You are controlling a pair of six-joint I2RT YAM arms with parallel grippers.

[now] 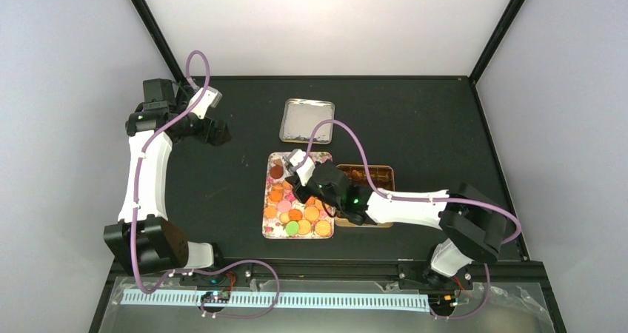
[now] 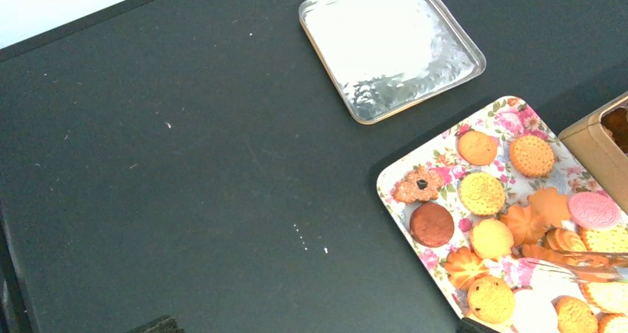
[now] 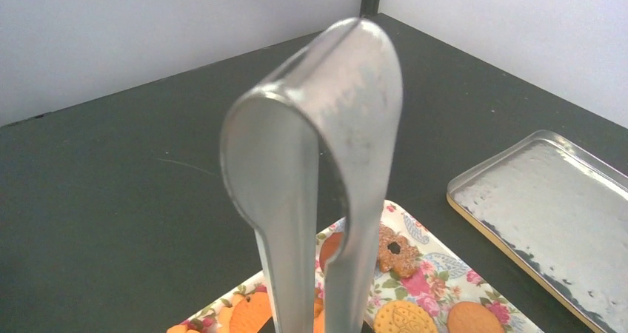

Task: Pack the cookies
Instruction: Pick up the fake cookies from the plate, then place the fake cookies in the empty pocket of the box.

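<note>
Over the floral tray (image 2: 518, 117), right fingers (image 1: 302, 179) clamped on steel tongs (image 3: 348, 74) may over-squeeze and crack a round orange cookie (image 2: 532, 155); left fingers (image 1: 218, 132) stand apart.

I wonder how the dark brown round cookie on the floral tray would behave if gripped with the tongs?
The dark brown cookie looks small and flat, so probably light. Its smooth domed top may slip between the polished tongs. Lying flat on the floral tray, it seems unlikely to roll.
</note>
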